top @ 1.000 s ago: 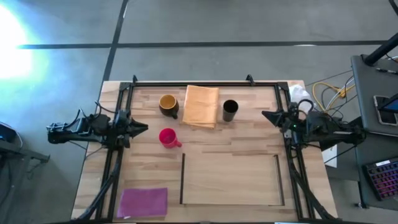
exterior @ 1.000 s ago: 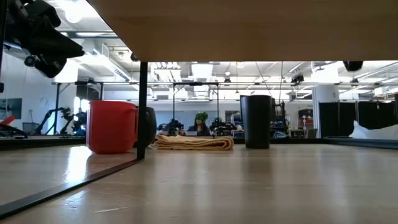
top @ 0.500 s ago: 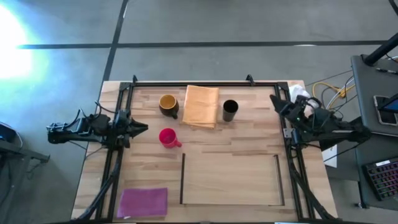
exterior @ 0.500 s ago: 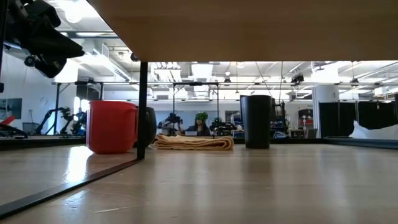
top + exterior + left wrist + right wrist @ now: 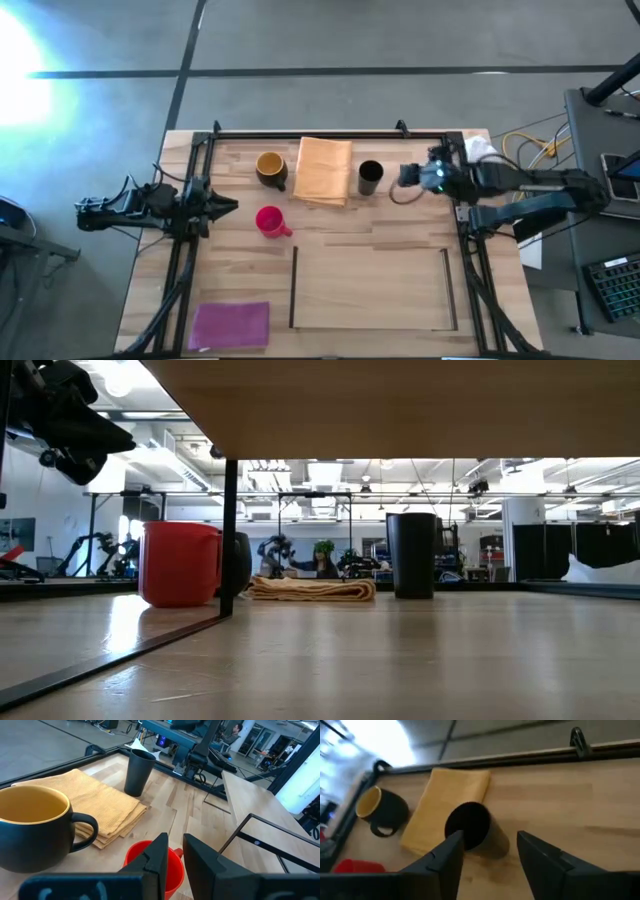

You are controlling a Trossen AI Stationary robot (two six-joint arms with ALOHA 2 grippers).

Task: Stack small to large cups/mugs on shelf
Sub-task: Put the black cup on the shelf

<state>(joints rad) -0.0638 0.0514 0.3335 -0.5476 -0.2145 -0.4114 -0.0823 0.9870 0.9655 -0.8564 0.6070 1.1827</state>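
Black mug (image 5: 370, 177) stands upright just beside the orange cloth (image 5: 325, 170), well off the shelf (image 5: 370, 290), and the right gripper (image 5: 407, 176), jaws apart, should straddle its rim squarely before closing.

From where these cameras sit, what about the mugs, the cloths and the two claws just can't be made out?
- Brown mug: in the low view, nearly all hidden behind the red mug and a dark post.
- Red mug, left wrist view: lower half covered by the left gripper.
- Black cup, right wrist view: part of the rim hidden by the open right gripper.
- Magenta cloth: seen only from above.
- Shelf: its near edge is cut off in the low view.
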